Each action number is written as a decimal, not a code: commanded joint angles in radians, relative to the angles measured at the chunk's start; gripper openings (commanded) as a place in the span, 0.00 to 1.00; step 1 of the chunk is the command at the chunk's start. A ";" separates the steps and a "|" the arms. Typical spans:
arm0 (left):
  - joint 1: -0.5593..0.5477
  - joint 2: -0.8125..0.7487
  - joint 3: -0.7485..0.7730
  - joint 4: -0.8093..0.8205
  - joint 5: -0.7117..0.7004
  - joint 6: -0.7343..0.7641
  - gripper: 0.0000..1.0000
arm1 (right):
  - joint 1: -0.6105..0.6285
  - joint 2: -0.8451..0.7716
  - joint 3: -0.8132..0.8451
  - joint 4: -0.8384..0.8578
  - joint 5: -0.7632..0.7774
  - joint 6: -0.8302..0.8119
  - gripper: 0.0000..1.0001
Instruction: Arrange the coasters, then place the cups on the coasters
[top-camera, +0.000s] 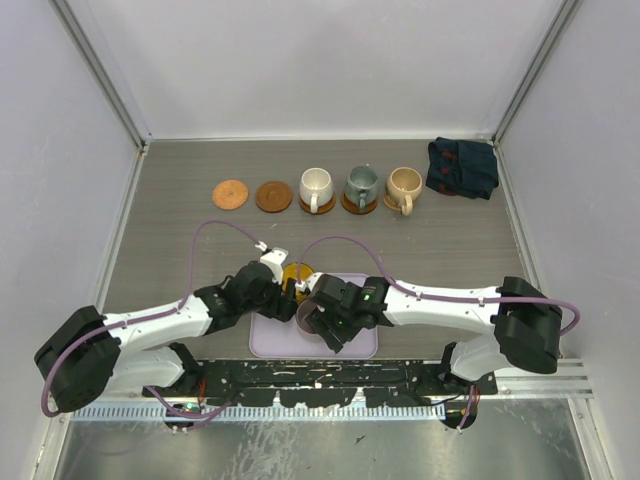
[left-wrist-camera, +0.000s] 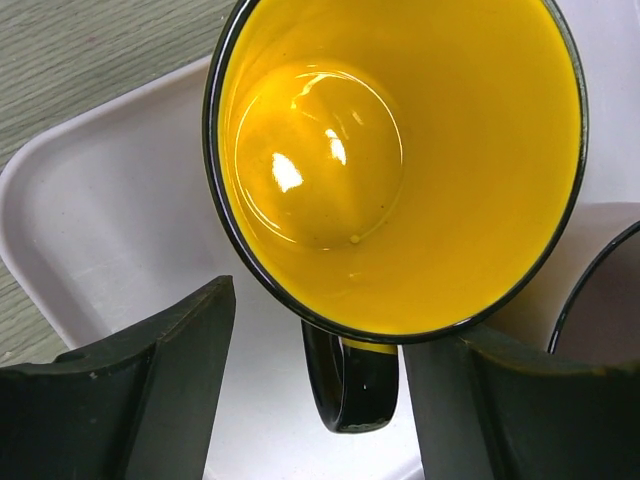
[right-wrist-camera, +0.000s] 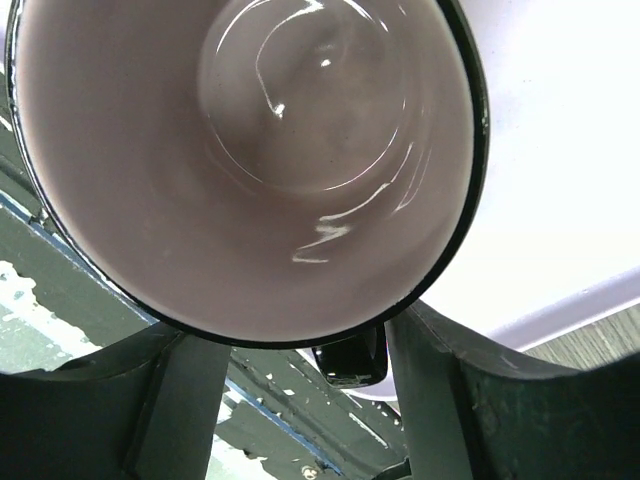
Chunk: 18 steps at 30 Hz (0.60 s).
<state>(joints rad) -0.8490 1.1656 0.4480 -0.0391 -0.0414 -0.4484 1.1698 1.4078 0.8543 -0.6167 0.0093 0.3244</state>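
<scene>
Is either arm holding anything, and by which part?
Nothing is held yet. On the left gripper the jaws stand open astride the handle of the yellow cup; on the right gripper, astride that of the purplish cup.

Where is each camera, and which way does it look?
Top: above and behind the robot, looking down at the table; left arm and right arm show.
Left wrist: on the left arm, looking into the yellow cup; left hand shows.
Right wrist: on the right arm, looking into the purplish cup; right hand shows.
Shared: both wrist views see the lavender tray and purplish cup.
</scene>
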 joint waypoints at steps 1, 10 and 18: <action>-0.002 0.002 -0.013 0.074 -0.033 -0.012 0.66 | 0.004 -0.016 0.001 0.054 0.042 0.001 0.65; -0.001 -0.016 -0.048 0.126 -0.054 -0.013 0.66 | 0.004 -0.024 -0.010 0.089 0.049 -0.004 0.63; -0.001 -0.004 -0.002 0.070 -0.054 -0.001 0.59 | 0.004 -0.028 0.004 0.085 0.063 -0.016 0.60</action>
<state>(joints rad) -0.8490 1.1671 0.4034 0.0101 -0.0750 -0.4561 1.1698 1.4078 0.8394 -0.5682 0.0406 0.3183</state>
